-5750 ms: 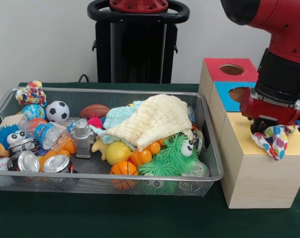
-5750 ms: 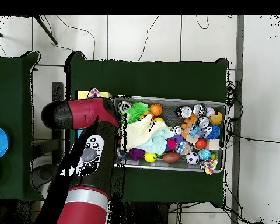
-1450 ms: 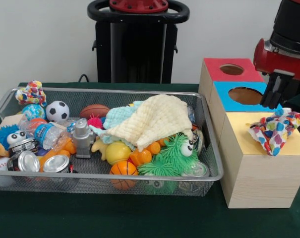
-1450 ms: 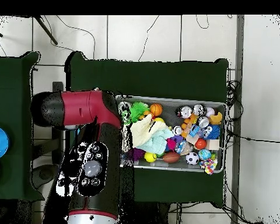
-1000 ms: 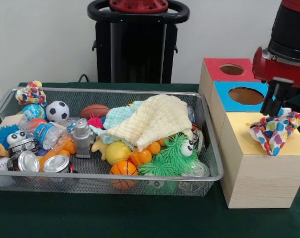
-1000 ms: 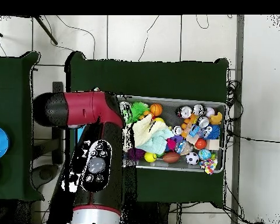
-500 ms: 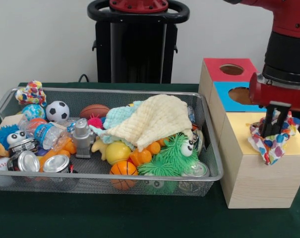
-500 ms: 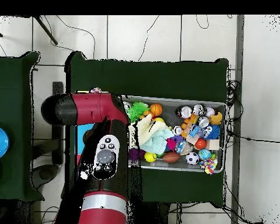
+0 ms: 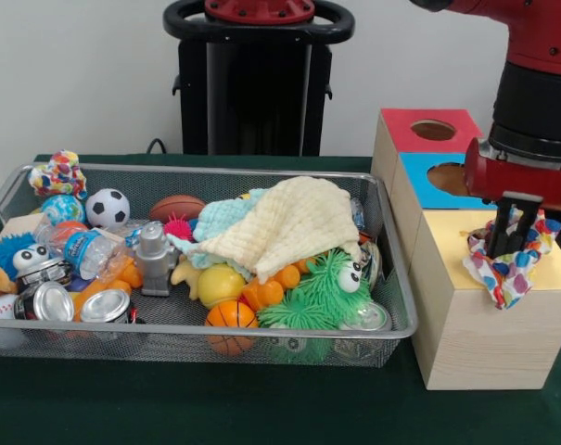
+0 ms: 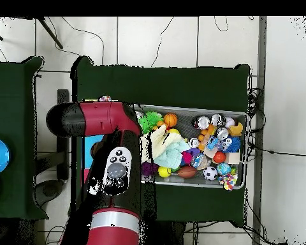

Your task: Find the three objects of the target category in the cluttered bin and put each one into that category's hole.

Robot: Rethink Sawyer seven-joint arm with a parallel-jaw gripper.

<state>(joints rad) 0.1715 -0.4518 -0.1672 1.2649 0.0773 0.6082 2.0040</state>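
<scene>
My gripper (image 9: 512,225) is down on the yellow top of the nearest wooden box (image 9: 484,338), its dark flat fingers (image 9: 515,222) sunk into the spotted cloth (image 9: 507,264). I cannot tell whether they are pinching the cloth or merely pressing into it. The cloth is a soft, crumpled rag, white with red, blue and yellow dots, and one corner droops over the box's front edge at about 6 o'clock from my gripper. Behind it, toward 12 o'clock, sit the blue-topped box (image 9: 428,190) and the red-topped box (image 9: 412,125), each with a round hole cut in its lid.

At 9 o'clock from the boxes lies the wire mesh bin (image 9: 261,332) on the green tablecloth. In it a nubbly cream knitted cloth (image 9: 289,222) is draped over a pale blue one (image 9: 220,215). Around them are a spiky green plush (image 9: 322,292) with googly eyes, a small pebbled basketball (image 9: 231,315), a glossy soccer ball (image 9: 107,207), shiny metal cans (image 9: 104,306), a grey plastic robot (image 9: 153,255) and a second spotted cloth (image 9: 57,173) at the far left corner.
</scene>
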